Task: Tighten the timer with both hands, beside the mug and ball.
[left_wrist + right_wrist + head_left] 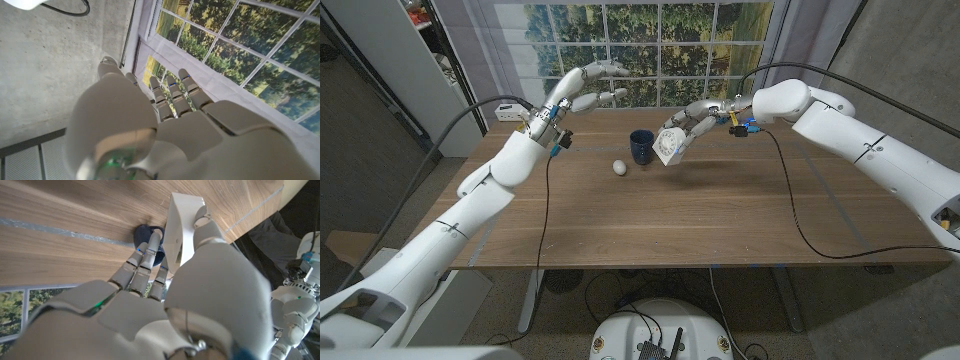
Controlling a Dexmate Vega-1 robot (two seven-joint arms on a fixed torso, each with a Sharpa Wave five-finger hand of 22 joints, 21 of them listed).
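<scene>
Head view shows the small white boxy plastic timer point(669, 146) lifted clear of the wooden worktop point(660, 215), pinched in the right hand point(692, 124) just beside the dark blue ceramic mug point(641, 146), on the mug's side away from the small white ball point(619, 167). The ball lies on the worktop near the mug's other side, apart from it. In the right wrist view the right hand point(190, 280) has its thumb pressed on one flat face of the timer point(180, 225) and its fingers point(147, 260) wrapped behind the opposite side, so the grip is across the body of the casing; whether the dial is left free I cannot quite tell from this angle.

The left hand point(582, 88) hovers above the worktop, well apart from the mug on the ball's side, fingers spread and holding nothing; the left wrist view shows the same hand point(165, 120) with straight fingers pointed at the window.

By its look the timer is light, rigid and smooth-skinned, so it should slip or twist easily under torque. I judge the sound hold to be the one it has now, on the flat casing walls, while the left hand takes the round dial by its rim and turns, with the right bracing against the twist
</scene>
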